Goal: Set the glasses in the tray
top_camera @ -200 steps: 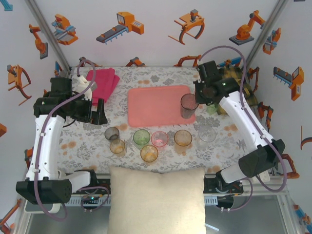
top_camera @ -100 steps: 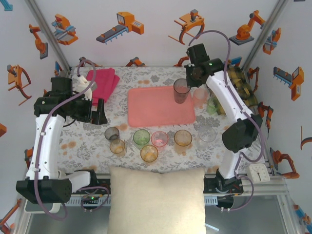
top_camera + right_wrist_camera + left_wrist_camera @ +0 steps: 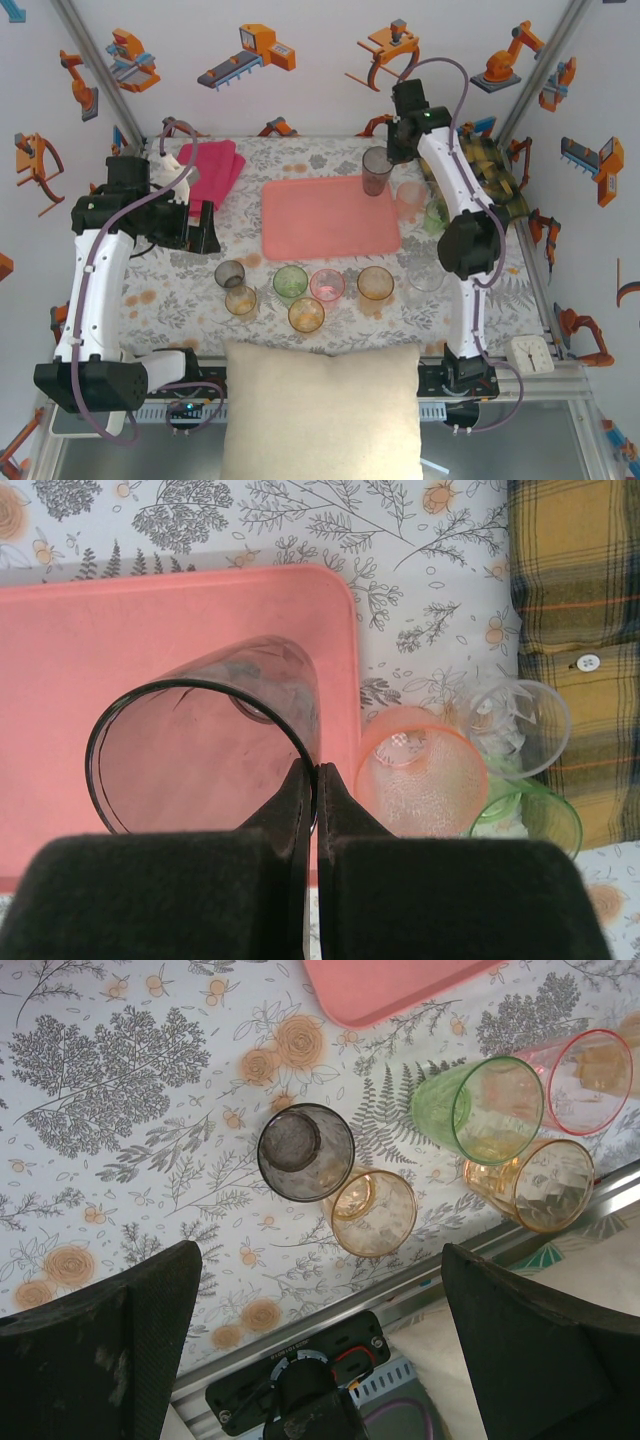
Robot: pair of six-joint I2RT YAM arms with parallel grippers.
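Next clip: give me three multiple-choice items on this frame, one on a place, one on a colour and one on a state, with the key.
1. The right gripper holds the smoky glass above:
A the far right corner of the tray
B the towel
C the pillow

2. The glass closest to the small grey glass is:
A green
B amber
C pink

3. The left gripper is:
A shut on a glass
B shut on nothing
C open

Key:
1 A, the top view shows the pinched glass over that corner.
2 B, the amber glass sits right next to it.
3 C, its fingers stand wide apart with nothing between them.
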